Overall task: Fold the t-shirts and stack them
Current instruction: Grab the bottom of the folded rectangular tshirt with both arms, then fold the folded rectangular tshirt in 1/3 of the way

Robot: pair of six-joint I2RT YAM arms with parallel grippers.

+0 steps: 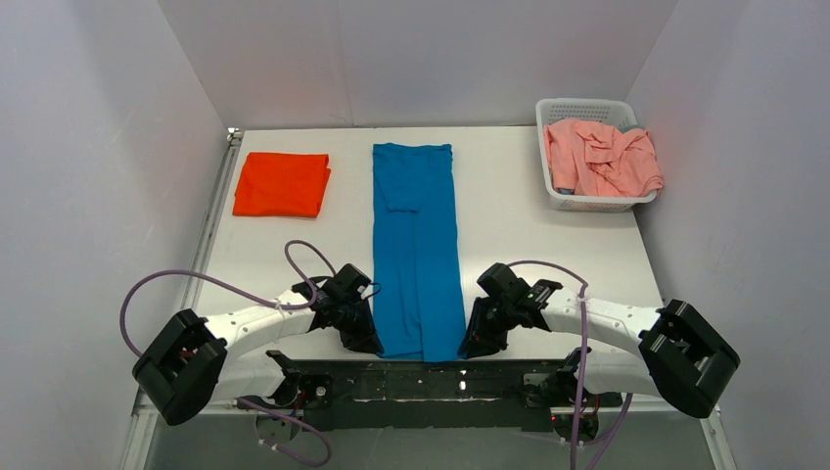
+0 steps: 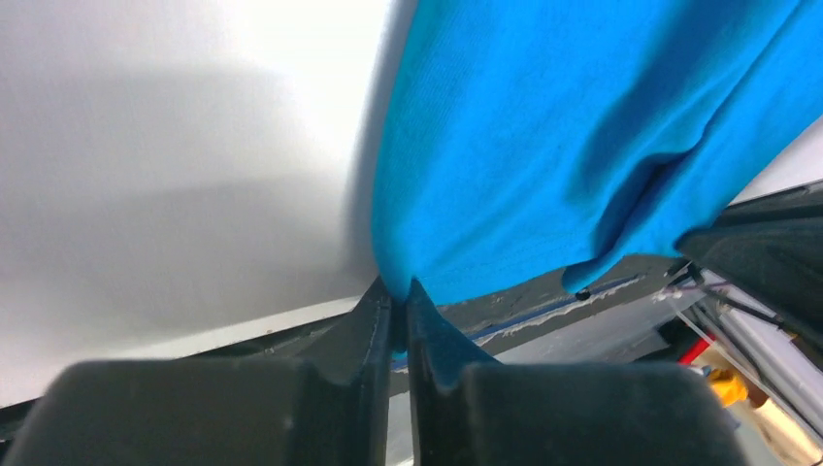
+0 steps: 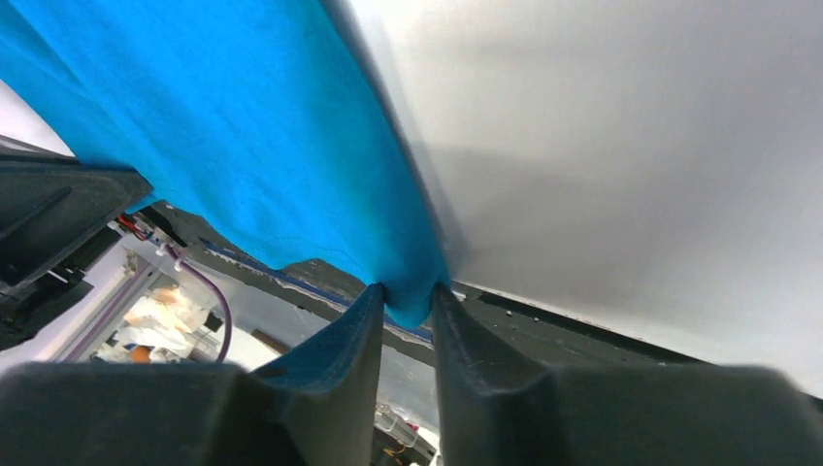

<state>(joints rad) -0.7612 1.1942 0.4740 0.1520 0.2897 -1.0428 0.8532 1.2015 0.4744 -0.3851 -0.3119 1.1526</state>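
A blue t-shirt (image 1: 417, 245), folded into a long narrow strip, lies down the middle of the white table (image 1: 529, 245). My left gripper (image 1: 364, 338) is shut on its near left corner, and the blue cloth (image 2: 543, 146) is pinched between the fingers (image 2: 374, 320). My right gripper (image 1: 477, 341) is shut on its near right corner, with blue cloth (image 3: 243, 146) bunched between the fingertips (image 3: 361, 316). A folded orange t-shirt (image 1: 282, 183) lies at the far left. Pink t-shirts (image 1: 602, 157) are heaped in a white basket (image 1: 587, 203) at the far right.
White walls close in the table on the left, back and right. The dark mounting rail (image 1: 421, 377) runs along the near edge under the shirt's hem. Purple cables (image 1: 196, 279) loop off both arms.
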